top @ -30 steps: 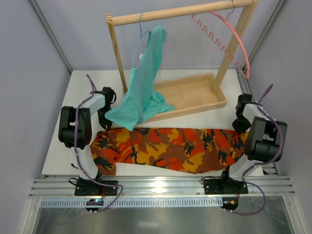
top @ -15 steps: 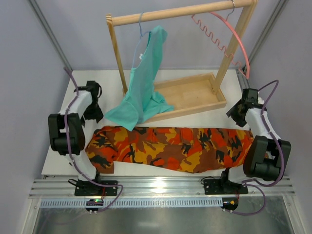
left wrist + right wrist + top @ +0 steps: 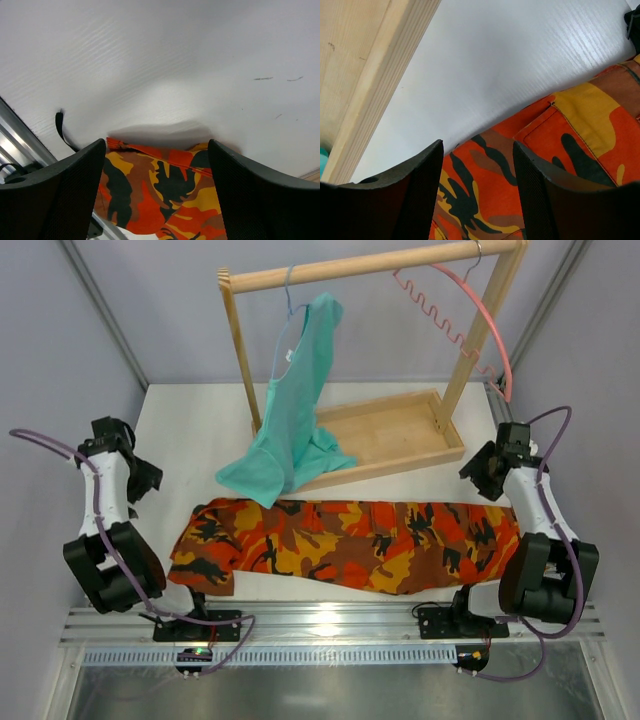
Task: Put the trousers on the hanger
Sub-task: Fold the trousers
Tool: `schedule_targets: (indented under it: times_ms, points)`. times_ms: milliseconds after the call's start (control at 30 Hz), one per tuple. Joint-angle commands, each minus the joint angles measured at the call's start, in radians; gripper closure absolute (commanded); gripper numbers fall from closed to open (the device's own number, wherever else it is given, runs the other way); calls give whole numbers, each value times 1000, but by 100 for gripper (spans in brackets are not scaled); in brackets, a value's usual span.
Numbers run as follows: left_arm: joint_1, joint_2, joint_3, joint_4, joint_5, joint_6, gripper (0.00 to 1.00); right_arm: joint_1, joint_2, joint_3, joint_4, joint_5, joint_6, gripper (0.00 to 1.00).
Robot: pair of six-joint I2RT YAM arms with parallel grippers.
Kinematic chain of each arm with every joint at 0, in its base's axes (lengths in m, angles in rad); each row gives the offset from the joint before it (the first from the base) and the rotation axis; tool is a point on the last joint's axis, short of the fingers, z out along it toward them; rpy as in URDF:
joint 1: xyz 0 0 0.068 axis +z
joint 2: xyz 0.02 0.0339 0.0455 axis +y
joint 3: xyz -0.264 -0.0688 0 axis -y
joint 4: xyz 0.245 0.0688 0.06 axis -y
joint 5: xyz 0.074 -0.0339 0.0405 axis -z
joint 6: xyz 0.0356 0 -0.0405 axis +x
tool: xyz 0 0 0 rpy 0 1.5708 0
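The camouflage trousers (image 3: 350,545) lie stretched flat across the near part of the white table, left to right. The pink hanger (image 3: 487,315) hangs by its metal hook at the right end of the wooden rail, with nothing on it. My left gripper (image 3: 143,480) hovers off the trousers' left end, open and empty; in the left wrist view its fingers (image 3: 80,180) frame the cloth's end (image 3: 165,190) below. My right gripper (image 3: 480,468) stands open above the right end, holding nothing, with the trousers (image 3: 560,150) seen between and beside its fingers.
A wooden rack (image 3: 370,265) with a tray base (image 3: 400,435) stands at the back. A teal garment (image 3: 295,410) hangs from its rail on a thin hanger and drapes onto the table, touching the trousers' far edge. The tray's edge (image 3: 365,65) lies close to the right gripper.
Both grippers have opened and let go of the trousers' ends. The left arm swung out to the left, the right one drew back; the trousers now lie flat and slightly wider.
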Motion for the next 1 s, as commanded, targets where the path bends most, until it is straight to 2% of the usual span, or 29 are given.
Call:
schedule_targets:
  times_ms: [0, 67, 167, 200, 233, 333, 467, 633, 733, 800, 967]
  points:
    - [23, -70, -10, -49, 23, -114, 16, 33, -72, -9, -21, -8, 21, 39]
    - [30, -136, -40, -34, 9, -168, 16, 52, -104, -29, -24, 3, 15, 38]
    - [81, -231, -149, 70, 110, -182, 15, 67, -145, -61, -7, -9, -14, 37]
    - [84, -246, -184, 154, 177, -159, 18, 67, -152, -66, -7, -8, -22, 36]
    - [84, -256, -230, 166, 187, -148, 18, 67, -158, -71, -10, -2, -23, 35]
    - [84, -260, -289, 135, 179, -142, 18, 67, -178, -74, -7, -53, -13, 34]
    - [95, -239, -287, -26, 66, -252, 14, 67, -196, -83, 13, -98, 1, 34]
    - [95, -248, -361, 3, 170, -439, 13, 67, -189, -65, 15, -109, -8, 34]
    - [95, -231, -381, 12, 176, -493, 11, 69, -185, -67, 24, -126, -7, 34]
    - [95, -215, -387, 18, 197, -521, 7, 67, -185, -71, 31, -127, -2, 34]
    - [93, -185, -410, 11, 275, -620, 8, 67, -175, -60, 35, -121, 0, 34]
